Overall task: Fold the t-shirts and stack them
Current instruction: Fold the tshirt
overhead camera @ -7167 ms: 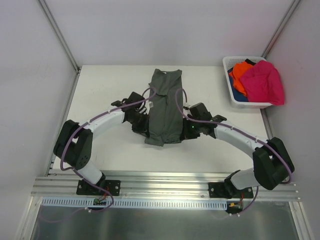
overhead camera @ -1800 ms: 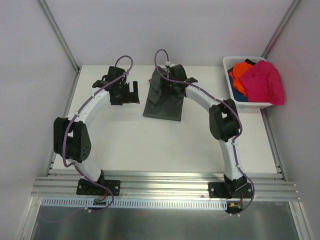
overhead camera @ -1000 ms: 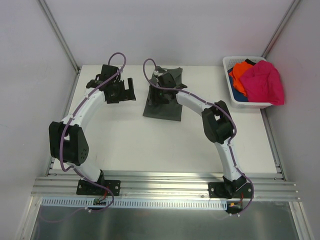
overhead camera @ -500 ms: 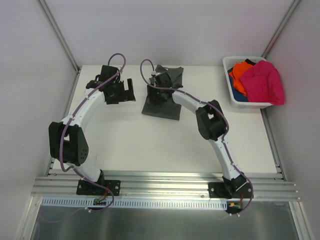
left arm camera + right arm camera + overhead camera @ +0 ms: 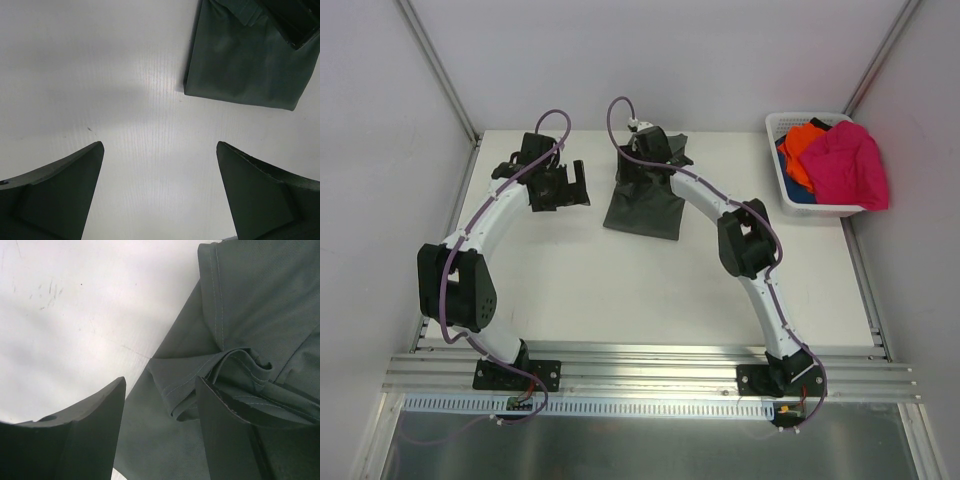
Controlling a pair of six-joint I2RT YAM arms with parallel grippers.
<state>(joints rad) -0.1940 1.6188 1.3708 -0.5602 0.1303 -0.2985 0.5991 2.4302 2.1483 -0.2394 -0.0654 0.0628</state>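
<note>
A dark grey-green t-shirt (image 5: 642,208) lies folded into a small rectangle at the table's far middle. My right gripper (image 5: 640,166) hovers over its far left part, open. In the right wrist view the gripper (image 5: 160,382) has its jaws apart above a rumpled, stitched hem fold (image 5: 200,375), with nothing pinched. My left gripper (image 5: 562,186) stands wide open over bare table to the left of the shirt. The left wrist view shows that gripper (image 5: 160,145) empty, with the shirt (image 5: 245,65) ahead on the right. Pink (image 5: 850,165), orange (image 5: 804,146) and blue (image 5: 798,193) t-shirts sit in the basket.
A white lattice basket (image 5: 778,128) stands at the table's far right corner against the wall. Walls close in the table on the left, back and right. Both arms reach far across, their bases on the metal rail (image 5: 650,372) at the near edge.
The long strip of shirt seen earlier is now folded short. Over the last second my right gripper shifted slightly toward the shirt's far edge. The left arm barely moved in that second.
</note>
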